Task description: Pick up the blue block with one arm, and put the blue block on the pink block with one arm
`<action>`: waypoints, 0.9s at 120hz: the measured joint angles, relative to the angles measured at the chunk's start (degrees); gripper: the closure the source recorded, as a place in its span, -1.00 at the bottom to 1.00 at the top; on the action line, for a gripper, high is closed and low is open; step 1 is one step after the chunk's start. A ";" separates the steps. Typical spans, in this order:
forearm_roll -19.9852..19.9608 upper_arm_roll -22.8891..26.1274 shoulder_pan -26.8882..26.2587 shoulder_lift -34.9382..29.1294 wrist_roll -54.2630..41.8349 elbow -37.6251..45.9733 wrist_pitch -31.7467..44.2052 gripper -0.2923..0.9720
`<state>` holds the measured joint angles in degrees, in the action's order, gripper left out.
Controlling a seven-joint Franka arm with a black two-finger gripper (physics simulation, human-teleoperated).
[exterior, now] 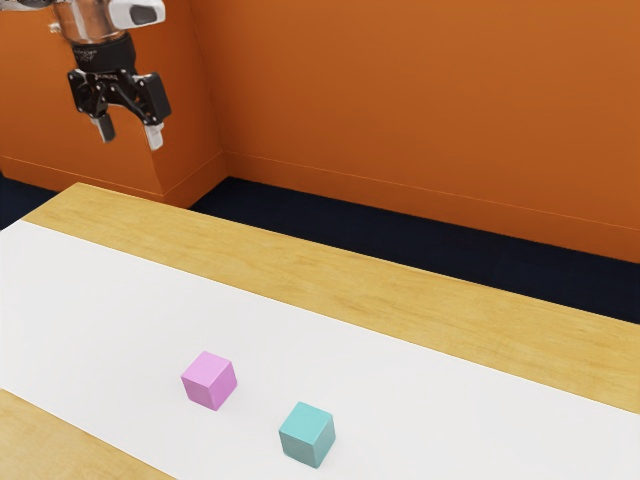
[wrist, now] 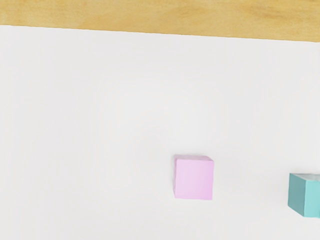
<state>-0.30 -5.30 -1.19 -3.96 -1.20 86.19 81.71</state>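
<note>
A pink block (exterior: 209,380) rests on the white mat (exterior: 90,320) near the table's front. The blue block (exterior: 307,434), teal in shade, sits a short way off toward the exterior view's right and nearer the front edge. The two blocks are apart. My gripper (exterior: 127,132) hangs high above the table at the exterior view's upper left, far from both blocks, open with nothing between its fingers. In the wrist view the pink block (wrist: 194,177) lies on the white mat (wrist: 100,125), and the blue block (wrist: 305,194) is cut off by the frame edge beside it.
The wooden table (exterior: 400,290) carries the white mat as a broad strip across it. An orange wall (exterior: 420,90) stands behind, with dark floor (exterior: 420,240) between wall and table. A strip of bare wood (wrist: 160,15) borders the mat in the wrist view.
</note>
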 joint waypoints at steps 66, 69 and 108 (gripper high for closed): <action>-0.96 1.02 -14.47 1.91 6.03 22.92 23.33 -0.49; -1.19 1.10 -14.76 2.42 6.39 23.40 24.29 -0.49; -3.55 1.17 -16.54 6.53 11.32 28.97 33.87 -0.49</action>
<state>-3.85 -4.12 -17.73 2.57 10.12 115.16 115.58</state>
